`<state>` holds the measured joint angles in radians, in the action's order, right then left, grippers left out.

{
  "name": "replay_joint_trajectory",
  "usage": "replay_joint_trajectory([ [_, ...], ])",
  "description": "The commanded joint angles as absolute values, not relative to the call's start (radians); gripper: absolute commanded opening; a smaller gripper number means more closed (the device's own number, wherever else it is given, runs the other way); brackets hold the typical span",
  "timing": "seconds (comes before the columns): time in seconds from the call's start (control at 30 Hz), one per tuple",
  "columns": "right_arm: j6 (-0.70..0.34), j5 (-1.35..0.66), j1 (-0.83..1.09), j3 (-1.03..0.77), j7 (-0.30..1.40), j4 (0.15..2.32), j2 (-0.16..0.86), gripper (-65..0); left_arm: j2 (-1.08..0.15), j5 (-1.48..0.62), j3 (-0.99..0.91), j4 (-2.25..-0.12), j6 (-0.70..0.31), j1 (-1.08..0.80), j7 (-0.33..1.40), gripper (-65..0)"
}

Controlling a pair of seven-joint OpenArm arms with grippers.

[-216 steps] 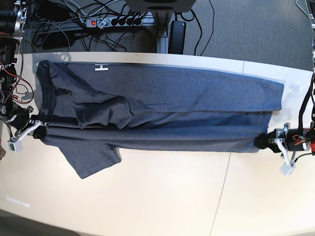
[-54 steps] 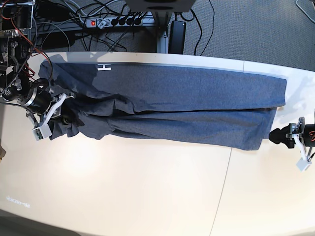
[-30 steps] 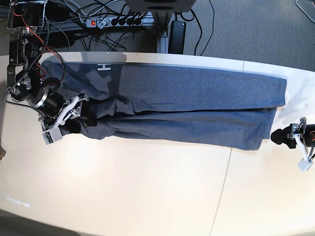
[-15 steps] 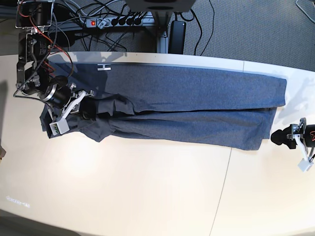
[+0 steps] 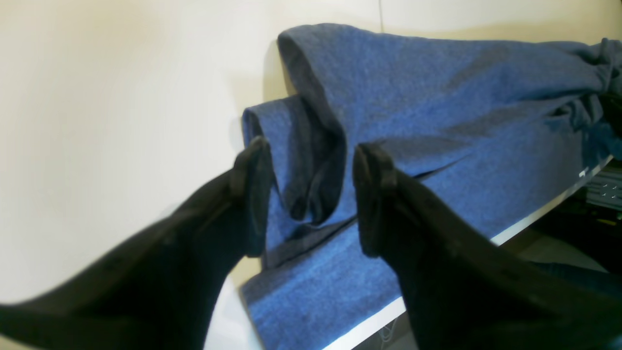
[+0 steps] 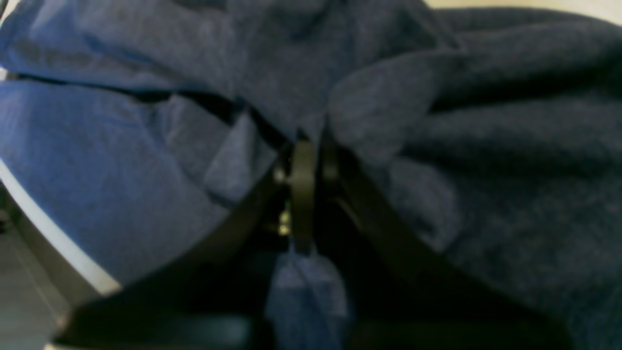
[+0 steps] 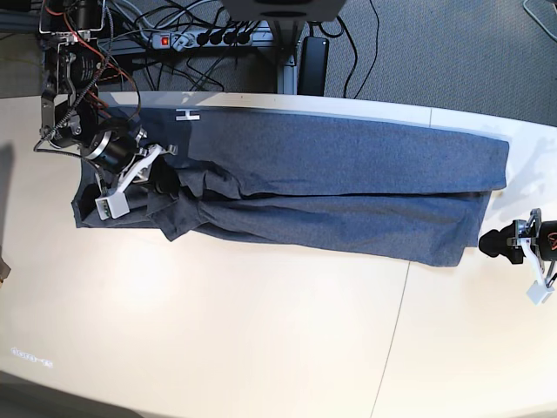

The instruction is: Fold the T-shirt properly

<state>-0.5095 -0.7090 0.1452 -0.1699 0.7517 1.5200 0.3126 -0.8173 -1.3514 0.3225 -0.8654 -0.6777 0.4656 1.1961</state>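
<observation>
- Right gripper (image 7: 161, 181), pinched on T-shirt (image 7: 331, 187) sleeve cloth, has carried it toward bench's (image 7: 261, 348) rear edge.
- Left gripper (image 5: 306, 194): spread, off hem.
- Lengthwise fold done; cross folds left.

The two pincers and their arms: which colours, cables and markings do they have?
Both pincers have black, tapered fingers. The right pincer sits on a black cylindrical wrist with white brackets and a white block; red and black cables run along its metal-framed arm. The left pincer has similar white parts and an orange-red section.
</observation>
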Motion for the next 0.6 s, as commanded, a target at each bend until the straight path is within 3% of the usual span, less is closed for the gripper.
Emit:
replay_joint_trajectory([
  [0.0,-0.583,-0.709,0.151,-0.175,0.767,1.531,0.32,-65.0,-0.842,-1.368,0.316,-0.877,-0.698,0.493,1.182,-34.7],
  [0.17,-0.583,-0.707,0.163,-0.175,0.758,1.531,0.316,-65.0,-0.842,-1.369,0.316,-0.877,-0.698,0.493,1.177,-34.7],
  [0.2,-0.583,-0.707,0.16,-0.175,0.756,1.531,0.315,-62.7,-0.842,-1.368,0.316,-0.877,-0.698,0.493,1.171,-34.7],
  [0.3,-0.582,-0.711,0.155,-0.175,0.755,1.538,0.315,-47.4,-0.843,-1.368,0.316,-0.877,-0.698,0.493,1.171,-34.7],
  [0.37,-0.582,-0.731,0.155,-0.175,0.755,1.557,0.315,-41.9,-0.842,-1.369,0.316,-0.877,-0.698,0.493,1.171,-34.7],
  [0.57,-0.583,-0.741,0.156,-0.175,0.757,1.718,0.316,-40.5,-0.844,-1.371,0.314,-0.877,-0.698,0.493,1.175,-34.7],
])
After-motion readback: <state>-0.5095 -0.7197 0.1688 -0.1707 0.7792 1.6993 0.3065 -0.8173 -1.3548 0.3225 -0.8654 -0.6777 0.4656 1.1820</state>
